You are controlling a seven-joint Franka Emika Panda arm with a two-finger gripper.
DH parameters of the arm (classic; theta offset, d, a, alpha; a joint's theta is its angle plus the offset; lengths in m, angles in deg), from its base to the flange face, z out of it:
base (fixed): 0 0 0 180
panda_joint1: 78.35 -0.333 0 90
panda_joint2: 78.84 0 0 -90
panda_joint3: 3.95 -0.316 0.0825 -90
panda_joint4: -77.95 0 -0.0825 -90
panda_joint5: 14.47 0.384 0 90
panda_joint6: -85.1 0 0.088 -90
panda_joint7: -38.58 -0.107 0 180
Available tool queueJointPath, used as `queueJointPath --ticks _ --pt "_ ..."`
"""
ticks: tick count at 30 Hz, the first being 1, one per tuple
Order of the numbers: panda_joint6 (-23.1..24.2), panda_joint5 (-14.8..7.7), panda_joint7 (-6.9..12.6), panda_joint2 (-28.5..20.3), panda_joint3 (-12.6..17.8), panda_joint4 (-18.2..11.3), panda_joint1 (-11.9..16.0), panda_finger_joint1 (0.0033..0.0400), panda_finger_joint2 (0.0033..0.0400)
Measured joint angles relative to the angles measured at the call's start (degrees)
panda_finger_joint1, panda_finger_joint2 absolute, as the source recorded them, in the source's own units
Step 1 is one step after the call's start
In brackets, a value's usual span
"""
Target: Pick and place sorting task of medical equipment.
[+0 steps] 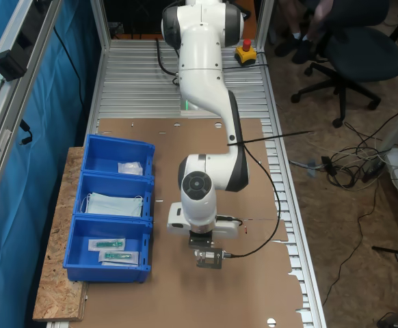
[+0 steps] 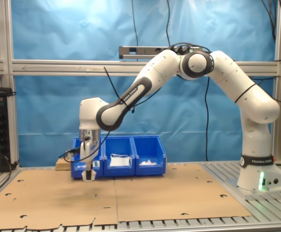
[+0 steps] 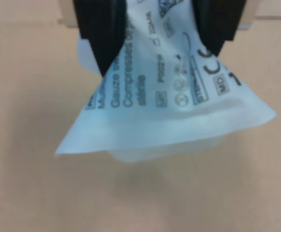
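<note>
hand (image 3: 155, 34) clamped on white packet (image 3: 179, 111), hanging just above brown cardboard (image 2: 155, 198) beside blue bins (image 1: 110, 212).

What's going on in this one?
The gripper is shut on a white packet and holds it just above the cardboard, beside three blue bins. One end bin already holds a similar white packet, the middle one face masks, and the other end bin clear packets with green-tipped instruments. The held packet is not yet in a bin.
</note>
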Motion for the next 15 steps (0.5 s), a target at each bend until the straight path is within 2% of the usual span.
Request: queueJointPath --ticks 8,15 --pt "-5.68 0.00 0.00 -8.36 2.12 -2.28 0.00 0.0084 0.0084" --pt "-10.37 0.00 0.00 -16.21 4.53 -5.48 0.00 0.0084 0.0084"
